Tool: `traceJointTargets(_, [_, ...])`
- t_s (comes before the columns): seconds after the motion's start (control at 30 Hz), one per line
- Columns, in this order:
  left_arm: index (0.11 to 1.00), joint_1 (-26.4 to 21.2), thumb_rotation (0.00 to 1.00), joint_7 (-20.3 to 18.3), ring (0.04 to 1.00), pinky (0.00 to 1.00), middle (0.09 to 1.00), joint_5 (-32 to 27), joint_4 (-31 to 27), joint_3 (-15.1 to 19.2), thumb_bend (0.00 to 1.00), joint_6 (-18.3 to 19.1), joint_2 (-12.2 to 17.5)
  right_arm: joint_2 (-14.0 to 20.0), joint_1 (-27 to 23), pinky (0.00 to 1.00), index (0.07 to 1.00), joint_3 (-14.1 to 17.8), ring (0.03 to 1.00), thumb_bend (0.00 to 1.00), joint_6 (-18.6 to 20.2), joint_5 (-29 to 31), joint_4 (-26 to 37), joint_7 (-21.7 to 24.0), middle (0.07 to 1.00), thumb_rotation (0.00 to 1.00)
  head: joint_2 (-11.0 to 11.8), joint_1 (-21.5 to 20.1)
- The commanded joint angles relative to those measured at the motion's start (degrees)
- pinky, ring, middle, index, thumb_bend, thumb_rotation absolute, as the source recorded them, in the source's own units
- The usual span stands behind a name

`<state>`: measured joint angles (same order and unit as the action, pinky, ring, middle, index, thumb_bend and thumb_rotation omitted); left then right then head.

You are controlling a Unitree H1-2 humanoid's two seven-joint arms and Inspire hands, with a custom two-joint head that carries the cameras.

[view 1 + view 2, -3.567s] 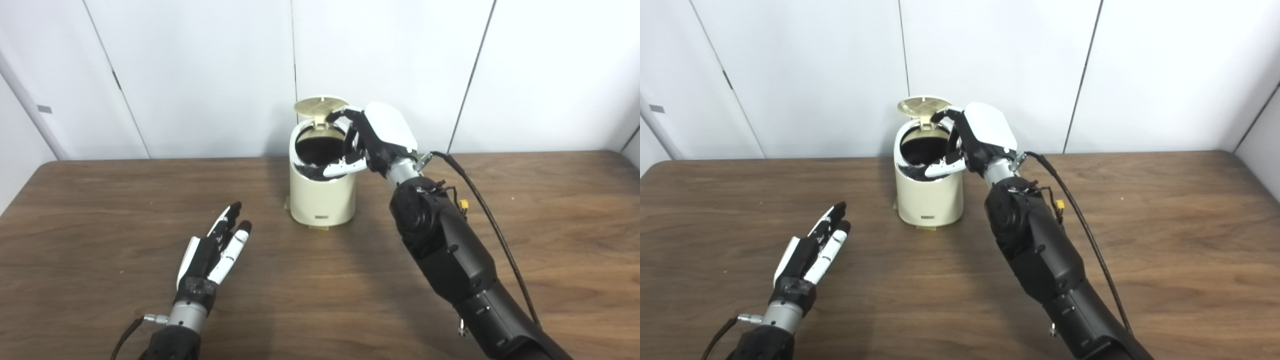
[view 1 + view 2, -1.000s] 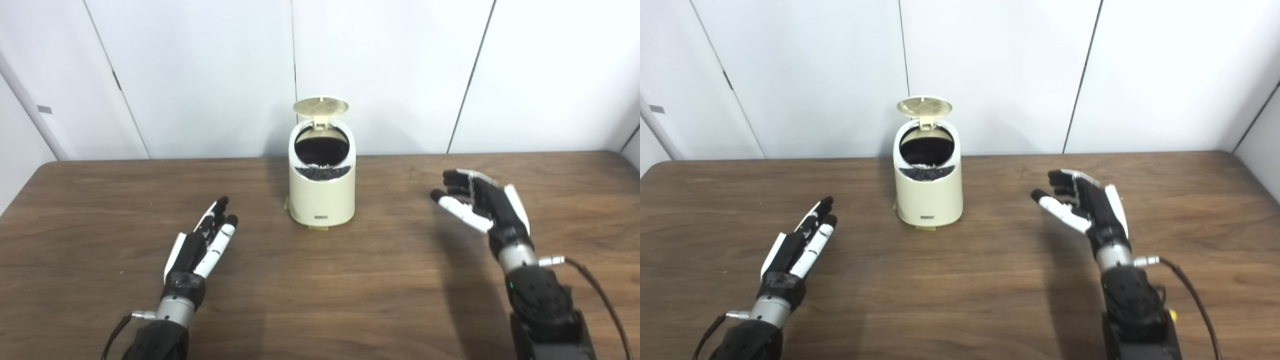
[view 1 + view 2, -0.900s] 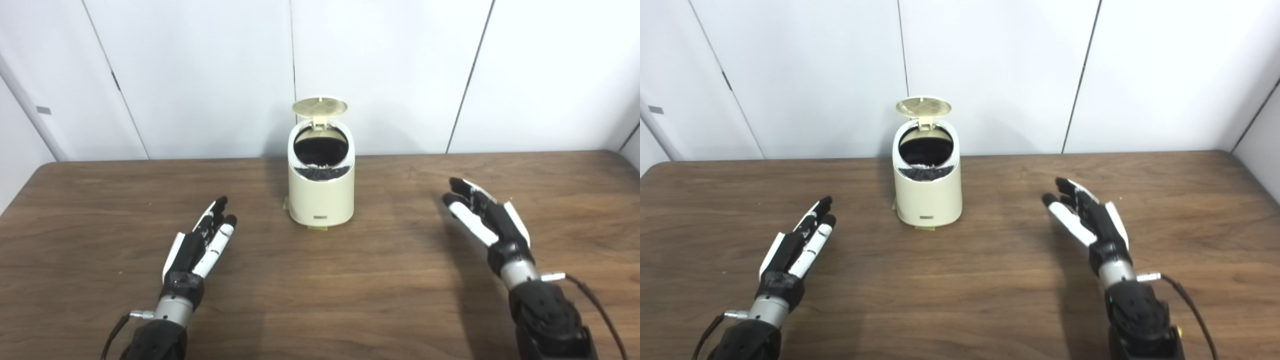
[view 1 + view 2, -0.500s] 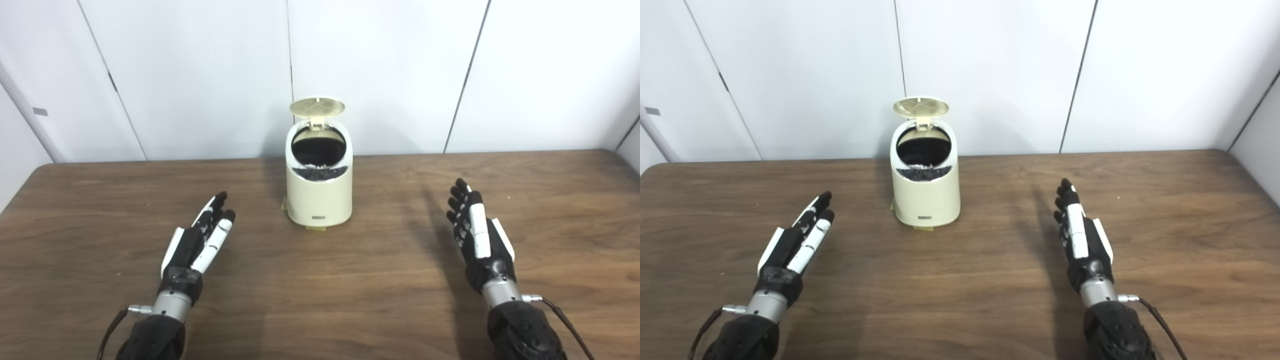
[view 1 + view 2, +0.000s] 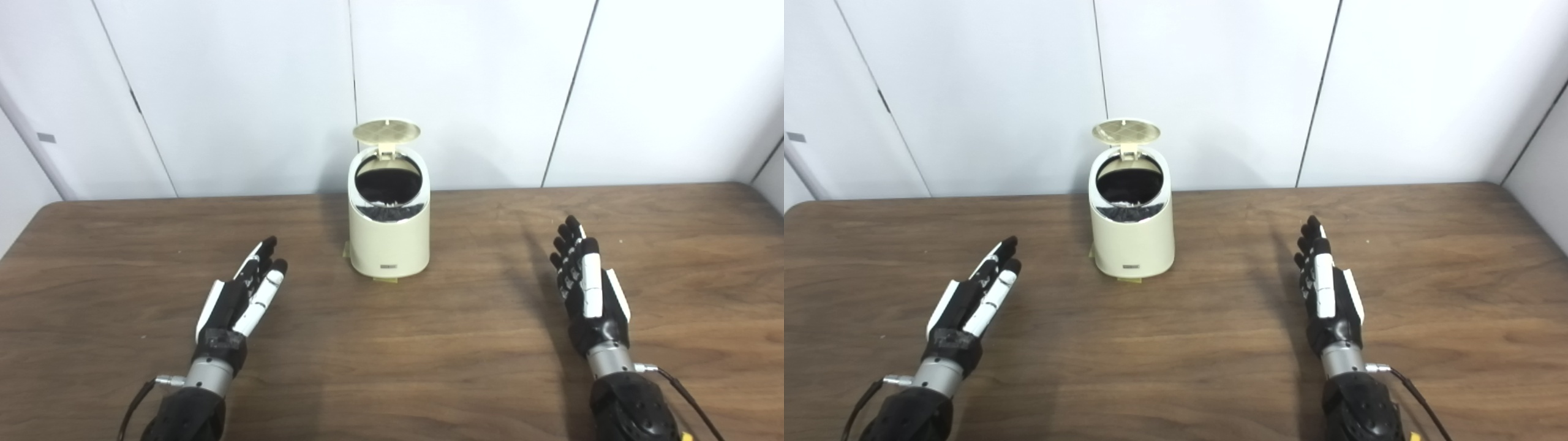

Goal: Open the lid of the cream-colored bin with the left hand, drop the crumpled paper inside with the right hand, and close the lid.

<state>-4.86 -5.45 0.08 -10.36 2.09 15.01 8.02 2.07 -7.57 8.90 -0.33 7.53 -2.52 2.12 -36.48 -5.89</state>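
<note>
- The cream-colored bin stood upright on the wooden table, near the middle of the far edge and close to the white panelled wall.
- The lid was raised on its hinge at the back of the bin, leaving the round mouth exposed.
- A dark liner showed inside the mouth. The interior was too dark to tell whether the crumpled paper lay in it; no paper was visible on the table surface.
- The left hand was positioned toward the near-left part of the table, well apart from the bin. Its fingers were extended straight and lay close together, pointing toward the far edge, and held nothing.
- The right hand was positioned toward the near-right part of the table, also well apart from the bin. Its fingers were extended, held close side by side, pointed toward the far edge, and gripped nothing.
- The bin stood between the two hands and farther back than either.
- A cable ran from the right wrist toward the near edge.
</note>
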Motion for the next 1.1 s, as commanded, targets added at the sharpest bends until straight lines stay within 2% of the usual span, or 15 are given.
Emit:
traceJointTargets(0.0, [1.000,-1.69,0.69,-0.09,1.000,1.00,0.996,-0.16,-1.45,-0.03,0.52,-0.64,0.47,0.61,-2.65,1.00,1.000,0.03,1.000,0.62,-2.97,-0.17,0.93,-0.52,1.000,1.00,0.02,0.37])
traceJointTargets(0.23, [1.000,-3.00,0.69,0.37,1.000,1.00,0.973,0.73,-0.75,-0.10,0.54,-1.34,0.65,1.13,-3.02,1.00,1.000,0.28,1.000,0.59,-3.06,1.37,-0.22,-0.03,1.000,1.00,0.96,3.12])
traceJointTargets(0.43, [0.991,-6.59,0.73,1.03,1.000,1.00,0.976,2.30,-0.50,-0.54,0.56,-0.40,0.62,1.19,-2.99,1.00,1.000,0.28,1.000,0.61,-3.21,1.85,-1.02,-0.03,1.000,1.00,1.61,5.51])
traceJointTargets(0.57, [0.991,-10.81,0.74,1.44,1.000,1.00,0.974,2.89,0.03,-0.77,0.54,0.16,-0.06,1.01,-2.79,1.00,1.000,0.01,1.000,0.62,-3.51,1.46,-1.39,-0.16,1.000,1.00,2.67,7.43])
traceJointTargets(0.77, [0.989,-16.97,0.72,2.61,0.984,1.00,0.969,4.37,1.29,-1.37,0.51,1.20,-1.08,1.21,-2.41,1.00,1.000,-0.63,1.000,0.58,-4.11,1.04,-1.92,0.28,1.000,1.00,4.27,8.33])
traceJointTargets(1.07, [0.994,-25.27,0.75,2.29,0.985,0.99,0.977,6.21,4.97,-3.25,0.58,1.40,-0.61,1.08,-1.89,1.00,1.000,-1.57,1.000,0.56,-4.02,0.69,-2.41,0.23,1.000,1.00,5.66,7.59])
